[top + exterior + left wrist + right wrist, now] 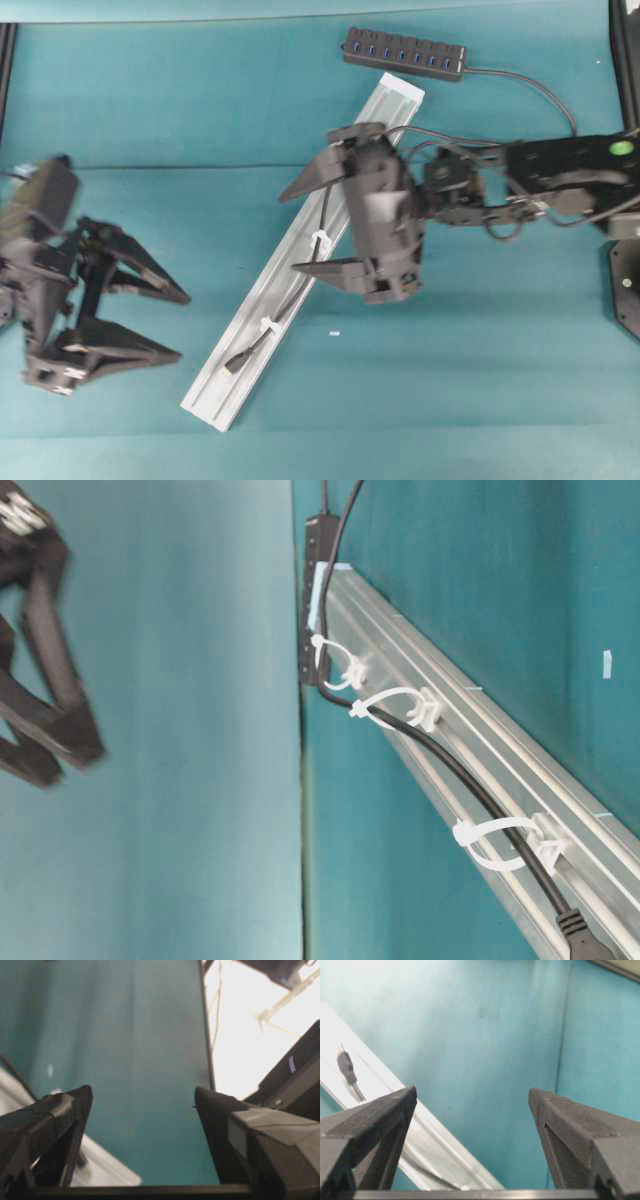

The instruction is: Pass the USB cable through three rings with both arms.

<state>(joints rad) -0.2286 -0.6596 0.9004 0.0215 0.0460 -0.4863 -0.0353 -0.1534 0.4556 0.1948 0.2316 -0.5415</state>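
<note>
Now one USB cable (440, 755) runs through all three rings (490, 842) on the single silver rail (290, 265), plug near its lower end. Both my end effectors gape empty: left end effector (183, 325) well aside, right end effector (292, 230) over the rail.

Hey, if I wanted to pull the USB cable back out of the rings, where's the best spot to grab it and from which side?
Probably the slim plug at the free end of the USB cable. It lies flat on the rail just past the last ring, so nothing crowds it. Come from above, fingers either side across its width. Both the left gripper and right gripper are open, holding nothing.
</note>
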